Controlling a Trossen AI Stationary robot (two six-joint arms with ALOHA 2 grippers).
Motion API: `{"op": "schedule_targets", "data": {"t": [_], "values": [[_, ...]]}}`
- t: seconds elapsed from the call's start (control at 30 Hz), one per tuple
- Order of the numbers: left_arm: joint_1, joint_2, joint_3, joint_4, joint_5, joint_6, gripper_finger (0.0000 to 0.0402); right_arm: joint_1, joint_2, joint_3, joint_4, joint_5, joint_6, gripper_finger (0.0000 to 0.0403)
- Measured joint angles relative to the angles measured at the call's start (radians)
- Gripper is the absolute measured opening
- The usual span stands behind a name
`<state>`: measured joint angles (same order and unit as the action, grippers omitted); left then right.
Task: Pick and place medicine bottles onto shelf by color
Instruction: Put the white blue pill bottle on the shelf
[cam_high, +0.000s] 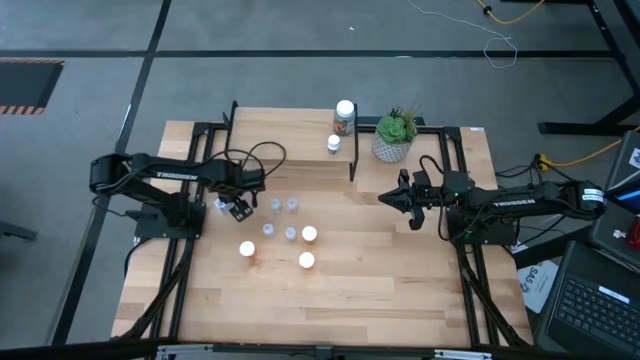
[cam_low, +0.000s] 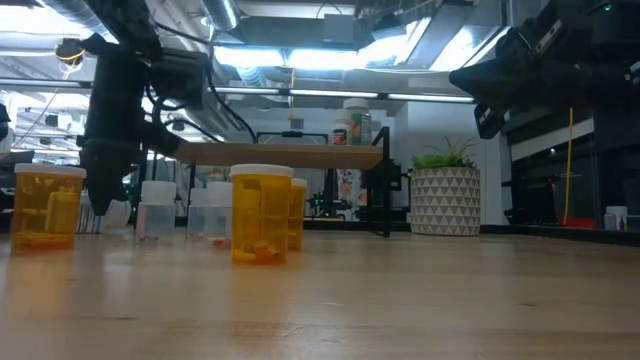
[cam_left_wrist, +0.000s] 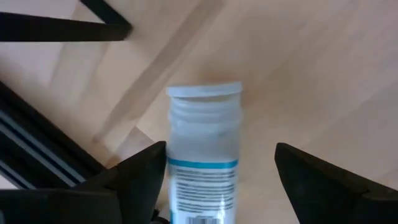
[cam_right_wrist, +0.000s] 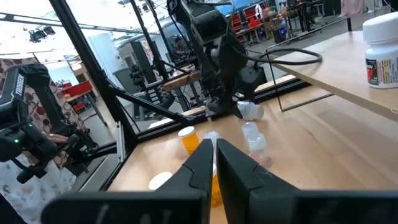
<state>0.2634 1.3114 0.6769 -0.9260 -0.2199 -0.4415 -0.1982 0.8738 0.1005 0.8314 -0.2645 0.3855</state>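
Lying between left hand (cam_left_wrist: 214, 180) fingers, clear bottle (cam_left_wrist: 204, 149)

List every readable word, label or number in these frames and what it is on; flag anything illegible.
"TROSSEN" on the left arm, small but legible.
"TROSSEN" on the right arm, likewise.
"SAFE"-like dark letters on the white sheet at the table's right edge: uncertain.
Clear bottle between the left gripper's open fingers: blue-banded label with print and barcode, too blurred to read.
White-capped bottle on the shelf: red and black print, unreadable.
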Motion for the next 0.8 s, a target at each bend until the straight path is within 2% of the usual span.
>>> {"op": "schedule_targets", "data": {"t": [0.3,0.67,0.8], "values": [[-0.001,0.038,0.0,0.015,0.017,0.003,0.0279,0.0,0.0,0.0,-0.001,0.0,0.001,0.0023],[-0.002,0.037,0.0,0.03,0.055,0.001,0.0168,0.0,0.0,0.0,-0.003,0.0,0.002,0.0023],[-0.002,0.036,0.0,0.029,0.056,-0.03,0.0147,0.0,0.0,0.0,-0.003,0.001,0.002,0.0023]]}}
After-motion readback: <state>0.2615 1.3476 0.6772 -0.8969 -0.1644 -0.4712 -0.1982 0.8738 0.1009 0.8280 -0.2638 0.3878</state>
